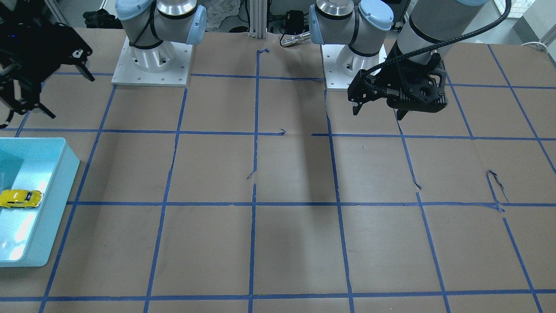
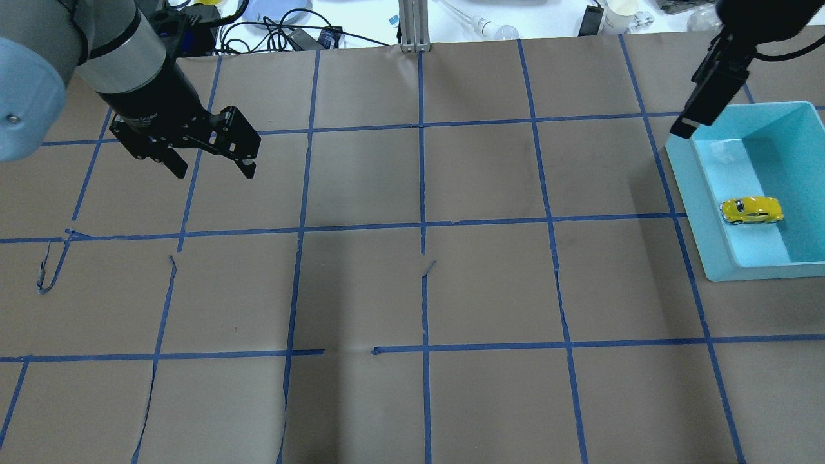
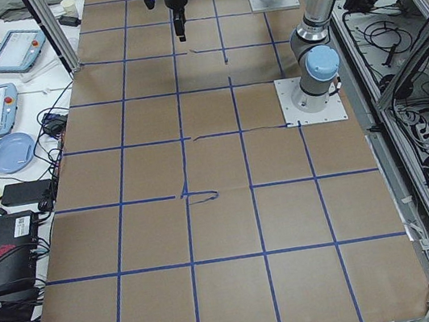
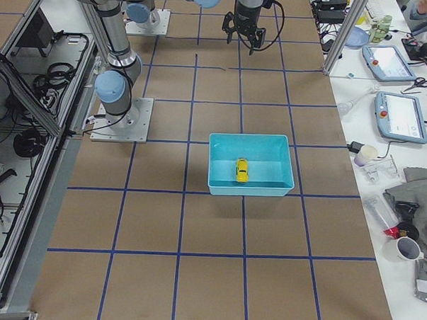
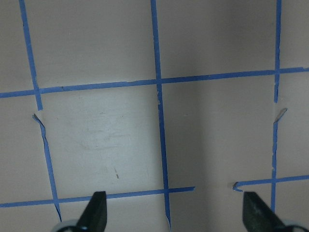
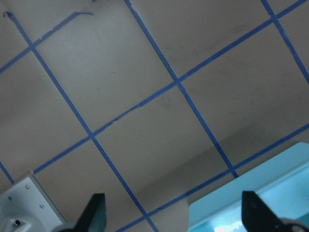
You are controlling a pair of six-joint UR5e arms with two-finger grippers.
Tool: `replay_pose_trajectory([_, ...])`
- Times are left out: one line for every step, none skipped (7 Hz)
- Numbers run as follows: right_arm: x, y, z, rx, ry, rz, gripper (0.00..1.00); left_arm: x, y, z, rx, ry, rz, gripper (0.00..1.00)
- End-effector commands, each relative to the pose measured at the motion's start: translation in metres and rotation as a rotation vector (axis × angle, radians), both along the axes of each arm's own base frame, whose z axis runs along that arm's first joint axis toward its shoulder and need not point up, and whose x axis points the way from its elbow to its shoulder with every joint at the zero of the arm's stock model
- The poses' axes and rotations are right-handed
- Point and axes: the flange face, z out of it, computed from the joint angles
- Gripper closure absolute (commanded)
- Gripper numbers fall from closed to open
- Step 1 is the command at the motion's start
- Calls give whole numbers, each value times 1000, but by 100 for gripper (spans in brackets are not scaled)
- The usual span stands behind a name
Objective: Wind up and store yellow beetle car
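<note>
The yellow beetle car (image 2: 751,210) is lying on the floor of the teal bin (image 2: 760,270) at the robot's right end of the counter (image 2: 490,290), and we are finding both arms empty-handed above the brown paper.

The right gripper (image 1: 71,98) is hanging in the air beside the bin. Its jaws are spread wide and gripping nothing. Its own camera is catching only a sliver of the bin's rim and no car at all.

The left gripper (image 2: 214,169) is hovering well apart from the bin, over the robot's left half of the counter. Its jaws are likewise released and holding nothing.

From the right jaws the car is lying lower and farther to the robot's right, inside the bin. It is resting clear of the wall that faces the middle of the counter. Its long axis is running across the robot's front, left to right, crosswise to the bin's longer sides.

We are judging the right arm the one for any coming move on the car, being much the nearer. Jaws coming down on the car's flanks would need to close along the robot's near-far line. We cannot tell from here whether the spring is wound.
</note>
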Motion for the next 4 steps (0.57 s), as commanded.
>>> replay_pose_trajectory([63,8,-3,7,8,-142,0,0,1,2,-11,6,-10,0])
replay_pose_trajectory([82,12,-3,5,9,-188,0,0,1,0,-6,10,2,0])
replay_pose_trajectory([104,16,-7,12,18,-259,0,-3,6,-2,-1,9,2,0])
replay_pose_trajectory([109,17,-8,18,28,-407,0,-3,7,-6,6,6,-7,0])
